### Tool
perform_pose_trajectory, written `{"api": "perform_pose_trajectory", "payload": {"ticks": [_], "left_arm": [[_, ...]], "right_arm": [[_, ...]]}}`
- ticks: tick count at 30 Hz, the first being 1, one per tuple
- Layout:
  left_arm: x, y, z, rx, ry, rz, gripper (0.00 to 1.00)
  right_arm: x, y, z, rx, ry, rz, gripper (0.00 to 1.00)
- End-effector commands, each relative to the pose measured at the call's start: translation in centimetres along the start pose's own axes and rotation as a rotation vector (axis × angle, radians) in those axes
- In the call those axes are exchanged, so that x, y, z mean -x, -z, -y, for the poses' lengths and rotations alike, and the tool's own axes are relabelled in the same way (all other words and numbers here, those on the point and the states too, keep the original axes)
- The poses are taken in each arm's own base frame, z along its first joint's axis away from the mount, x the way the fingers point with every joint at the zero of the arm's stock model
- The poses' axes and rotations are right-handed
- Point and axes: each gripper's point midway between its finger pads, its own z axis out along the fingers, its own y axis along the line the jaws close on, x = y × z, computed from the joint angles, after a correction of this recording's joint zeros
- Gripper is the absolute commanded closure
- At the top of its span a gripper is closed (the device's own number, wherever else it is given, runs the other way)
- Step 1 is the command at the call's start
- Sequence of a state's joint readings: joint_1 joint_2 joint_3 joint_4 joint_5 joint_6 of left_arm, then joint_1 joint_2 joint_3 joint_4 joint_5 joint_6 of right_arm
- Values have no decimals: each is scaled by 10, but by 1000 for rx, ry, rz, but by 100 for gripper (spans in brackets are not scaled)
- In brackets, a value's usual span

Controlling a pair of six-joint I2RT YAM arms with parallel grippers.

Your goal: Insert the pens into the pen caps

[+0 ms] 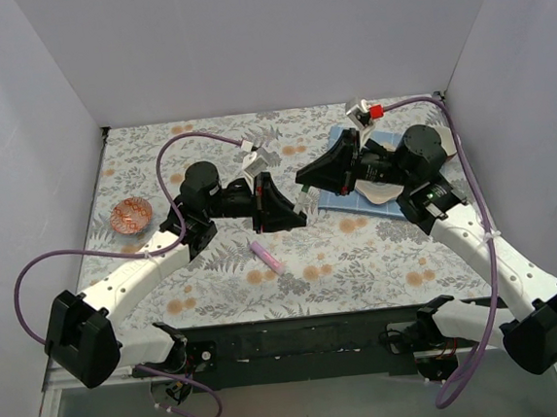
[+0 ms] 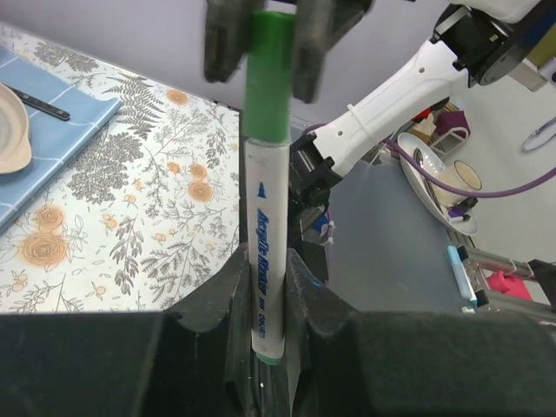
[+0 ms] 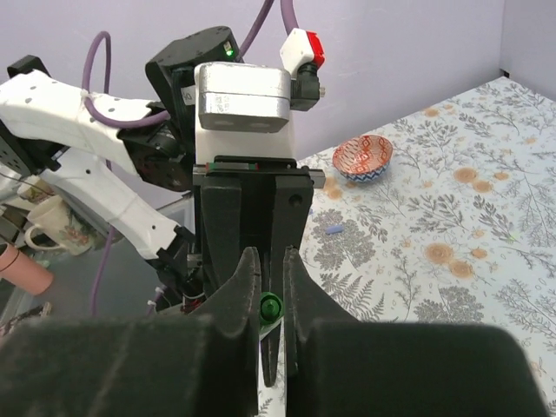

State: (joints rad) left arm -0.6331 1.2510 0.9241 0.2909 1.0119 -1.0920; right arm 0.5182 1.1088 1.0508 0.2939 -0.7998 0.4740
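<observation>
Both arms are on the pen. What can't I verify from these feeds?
- Left wrist view: the opaque green cap hides how deep the white pen sits; the right gripper's fingers are blurred.
- Top view: that joint shows only small between the left gripper and right gripper; the pink pen is too small for detail.
- Right wrist view: bluish speck near the bowl, too small to identify.

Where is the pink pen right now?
In the top view the pink pen lies on the flowery table near the middle, between the left gripper and the arm bases.
</observation>
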Motion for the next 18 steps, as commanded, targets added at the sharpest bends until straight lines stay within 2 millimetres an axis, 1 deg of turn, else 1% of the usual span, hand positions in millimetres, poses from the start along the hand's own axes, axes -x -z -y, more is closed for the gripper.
{"api": "perform_pose_trajectory", "payload": {"ticks": [1, 3, 4, 5, 7, 10, 11, 12, 13, 14, 15, 16, 17, 18], "left_arm": [[15, -1, 0, 4, -18, 41, 100], [25, -3, 0, 7, -29, 58, 100], [28, -3, -1, 12, -25, 64, 100], [36, -4, -2, 18, -36, 78, 100], [40, -4, -4, 14, -41, 82, 100], [49, -2, -4, 14, -72, 107, 100], [51, -2, -4, 14, -77, 117, 100], [52, -1, -3, 9, -82, 125, 100], [58, 2, 0, -5, -106, 142, 100], [59, 3, 2, -16, -109, 146, 100], [62, 4, 5, -29, -98, 152, 100], [67, 5, 9, -45, -129, 168, 100], [67, 5, 12, -58, -141, 169, 100], [69, 6, 13, -59, -154, 174, 100]], "right_arm": [[-9, 1, -6, 43, 25, -2, 99], [-20, 2, -6, 52, 18, -26, 99], [-29, 2, -4, 54, 1, -42, 99], [-33, 3, -5, 62, 0, -49, 99], [-43, 5, -7, 79, -8, -74, 99], [-56, 6, -2, 71, -19, -103, 99], [-65, 7, 0, 76, -35, -115, 99], [-72, 8, -4, 103, -73, -131, 99], [-71, 7, -8, 134, -62, -116, 99], [-82, 9, -8, 149, -87, -130, 99], [-87, 10, -12, 179, -111, -142, 99], [-89, 10, -14, 199, -108, -143, 99], [-91, 11, -17, 216, -106, -147, 99], [-97, 12, -21, 250, -116, -164, 99]]}}
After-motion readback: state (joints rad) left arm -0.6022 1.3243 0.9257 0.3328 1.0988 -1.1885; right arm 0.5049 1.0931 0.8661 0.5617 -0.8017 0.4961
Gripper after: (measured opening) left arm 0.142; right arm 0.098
